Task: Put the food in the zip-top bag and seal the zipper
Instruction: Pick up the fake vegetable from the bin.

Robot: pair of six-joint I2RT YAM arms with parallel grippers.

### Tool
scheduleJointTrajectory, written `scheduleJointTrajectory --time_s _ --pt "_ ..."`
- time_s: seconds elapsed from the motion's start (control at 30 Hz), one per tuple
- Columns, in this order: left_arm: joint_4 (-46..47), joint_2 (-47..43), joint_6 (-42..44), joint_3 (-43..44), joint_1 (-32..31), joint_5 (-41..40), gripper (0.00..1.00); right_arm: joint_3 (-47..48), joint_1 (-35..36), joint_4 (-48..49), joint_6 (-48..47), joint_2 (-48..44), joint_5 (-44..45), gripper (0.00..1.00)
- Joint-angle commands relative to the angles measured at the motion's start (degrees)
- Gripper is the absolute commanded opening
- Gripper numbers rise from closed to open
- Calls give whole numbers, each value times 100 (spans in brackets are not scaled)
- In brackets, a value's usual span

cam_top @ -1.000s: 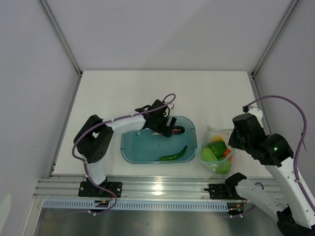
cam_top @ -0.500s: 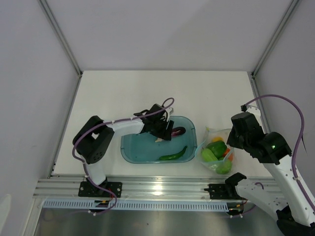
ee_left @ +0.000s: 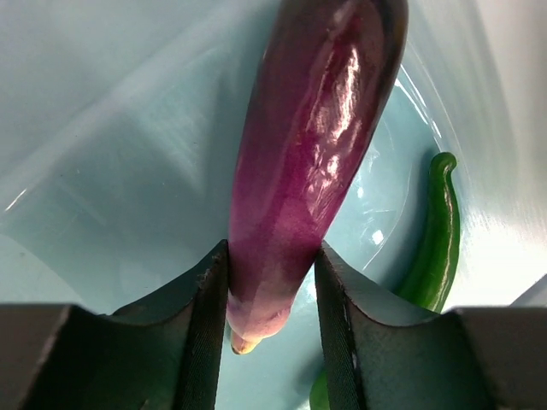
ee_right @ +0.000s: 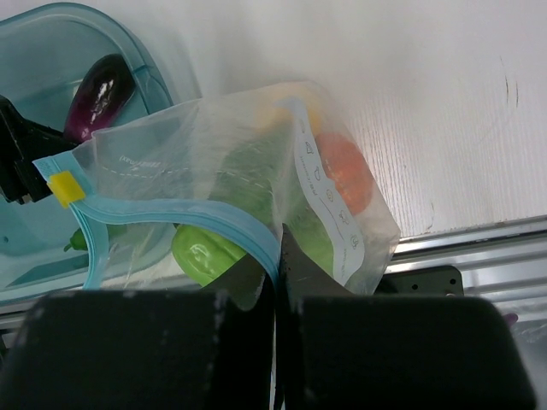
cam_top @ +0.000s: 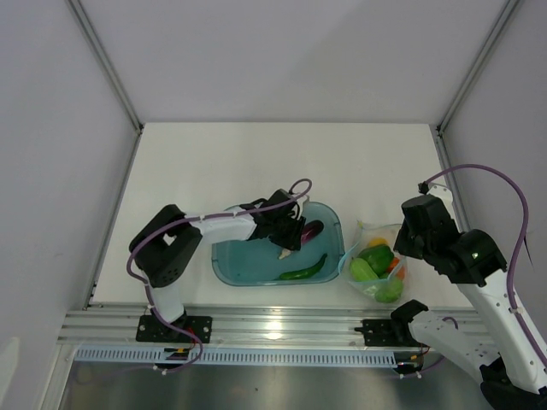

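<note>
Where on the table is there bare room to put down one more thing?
The whole far half of the table, behind the blue tub and the zip-top bag, is bare. The near edge is crowded: the left arm reaches into the tub, and only a narrow gap separates tub and bag.

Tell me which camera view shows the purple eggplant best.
The left wrist view: the purple eggplant fills the frame, its tip inside the left pincer. The top view shows it small in the blue tub. The right wrist view shows only one end, beyond the bag.
</note>
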Motion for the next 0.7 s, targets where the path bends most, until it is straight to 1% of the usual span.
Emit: scheduleJointTrajectory --time_s 0.0,0.03,0.13,0.23,0.27,0.33,0.53,0.67 --pt "-333 -148 8 -92 -140 -216 24 143 -3 133 -53 -16 -2 0" --pt "-342 -201 8 -118 -149 -216 19 135 -3 150 -53 -7 -2 0" --pt "-429 -394 16 -136 -175 -268 13 126 -3 168 -71 10 -2 0" --pt "-588 -692 -1 -128 -228 -347 4 134 -3 177 -80 46 -11 0" --pt "-640 -780 -1 -162 -246 -348 2 143 -3 177 -88 54 -11 0" --pt "-702 -1096 -10 -153 -307 -330 1 161 -3 186 -88 72 -11 0" --pt "-1053 -1905 -98 -75 -422 -304 1 161 -3 194 -80 98 -29 0" --pt "-1378 -2441 -334 162 -422 -24 1 117 -3 212 -80 98 -38 0"
